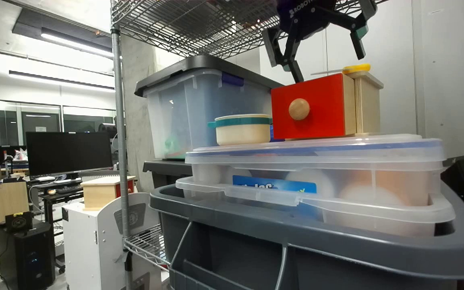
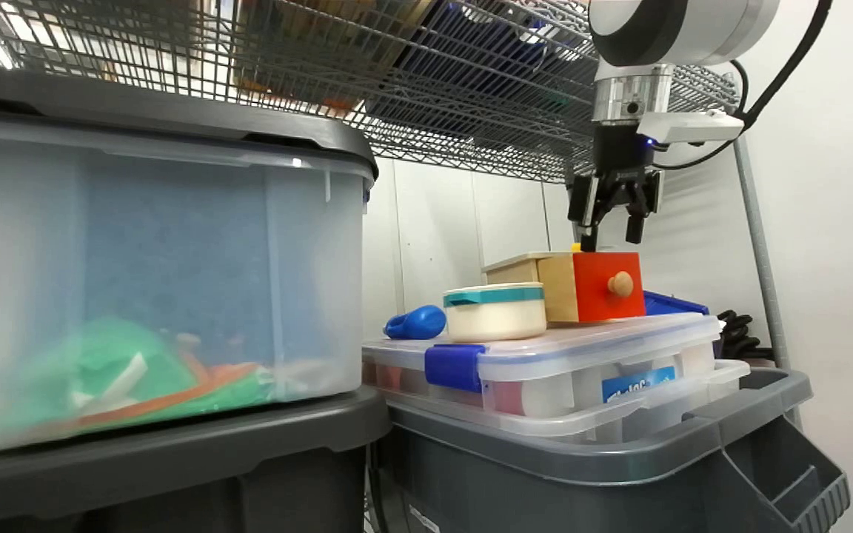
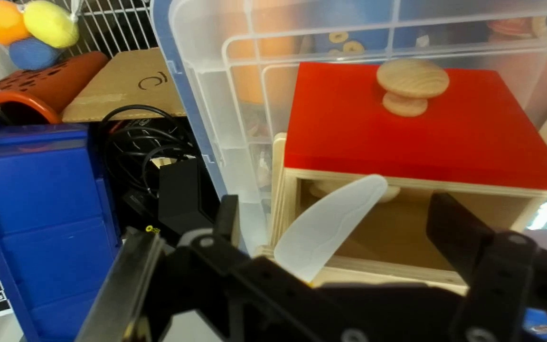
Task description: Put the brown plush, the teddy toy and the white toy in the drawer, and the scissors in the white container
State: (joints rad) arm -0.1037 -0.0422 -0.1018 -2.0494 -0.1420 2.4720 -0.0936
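Note:
My gripper (image 3: 335, 211) stands open above the pulled-out drawer, fingers wide apart with nothing held; both exterior views show it too. The drawer (image 1: 316, 106) has a red front and a round wooden knob, and slides in a pale wooden casing (image 2: 512, 270). Inside it, in the wrist view, a pale rounded piece shows under the front edge. White-bladed scissors (image 3: 325, 228) with a yellow handle (image 1: 357, 68) rest on the casing's top, their blades reaching over the drawer. Beside the drawer sits a white container (image 1: 243, 133) with a teal band. Brown plush, teddy toy and white toy are out of view.
Beneath the drawer lies a clear lidded box (image 2: 567, 366) on a grey bin (image 1: 316, 229). A large clear bin (image 1: 204, 104) stands close by. A wire shelf (image 2: 412, 96) hangs overhead. Blue bins (image 3: 45, 213) and black cables are at one side; a blue object (image 2: 417, 323) lies behind the container.

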